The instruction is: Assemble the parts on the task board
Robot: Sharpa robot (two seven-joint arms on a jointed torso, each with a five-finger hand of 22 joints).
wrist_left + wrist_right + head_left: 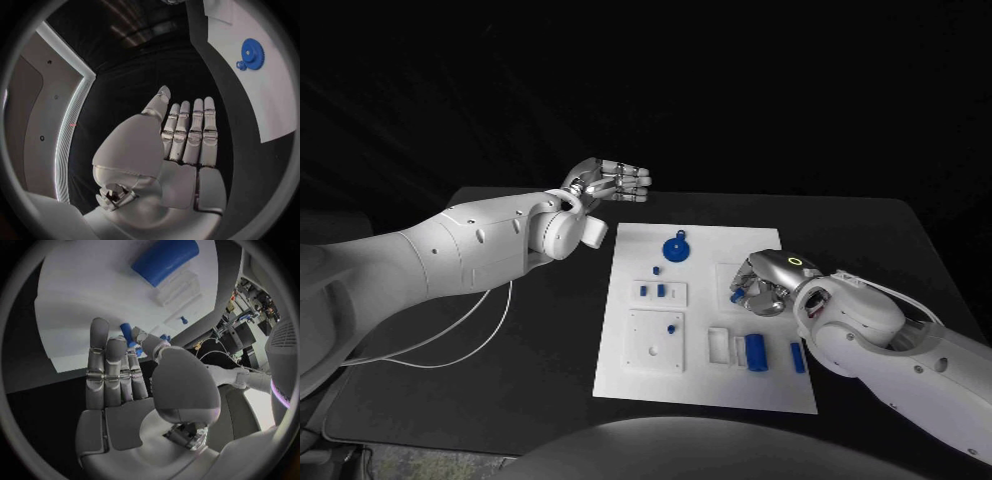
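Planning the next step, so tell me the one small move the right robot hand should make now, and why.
Probably lower the right robot hand a little toward the white task board to seat its part. In the right wrist view a small blue peg-like part sits at its fingertips, just above the board. The left robot hand is held off the board, holding nothing.

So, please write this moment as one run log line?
left hand: off the board, holds nothing | right hand: over task board, pinches small blue part | blue gear: on board
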